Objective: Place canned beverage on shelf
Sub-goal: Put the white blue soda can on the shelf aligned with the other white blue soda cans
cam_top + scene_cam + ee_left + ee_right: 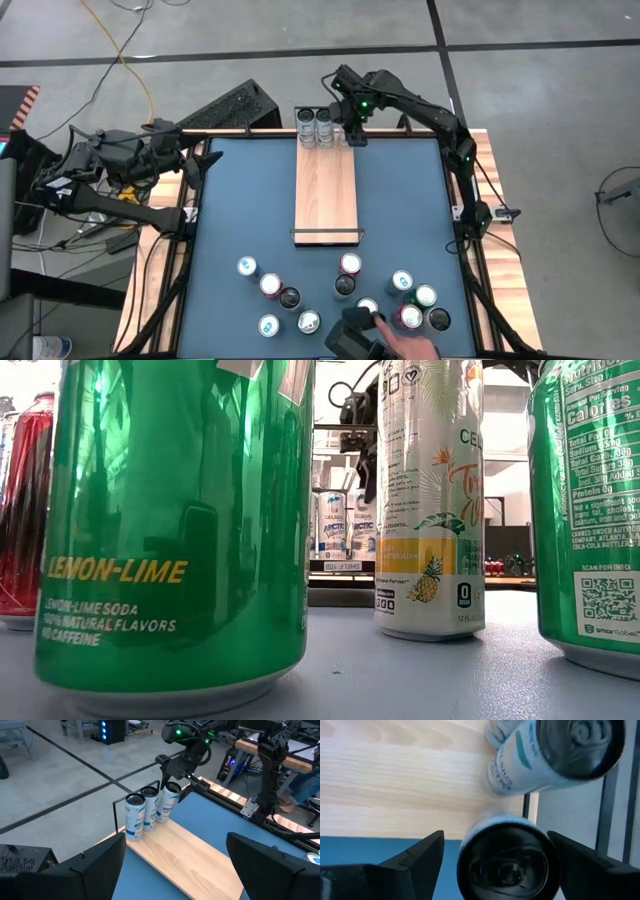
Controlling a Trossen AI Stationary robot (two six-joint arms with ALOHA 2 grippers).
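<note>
The shelf [325, 195] is a pale wood plank lying lengthwise in the middle of the blue table. Three white-and-blue cans stand in a row at its far end [134, 815] [149, 807] [169, 802], by the black wire rail [116, 812]. My right gripper [352, 130] hovers over the rightmost can [507, 862], pointing steeply down. It is open, with one finger on each side of the can's top and a gap showing beside one finger. My left gripper [175, 865] waits open above the table's left edge [205, 165], holding nothing.
Several loose cans stand near the table's front edge [290, 297] [415, 305], filling the low view [175, 520] [430, 500]. A person's hand [415, 348] with a dark object reaches in at the front. A black box-shaped device lies beyond the far left corner.
</note>
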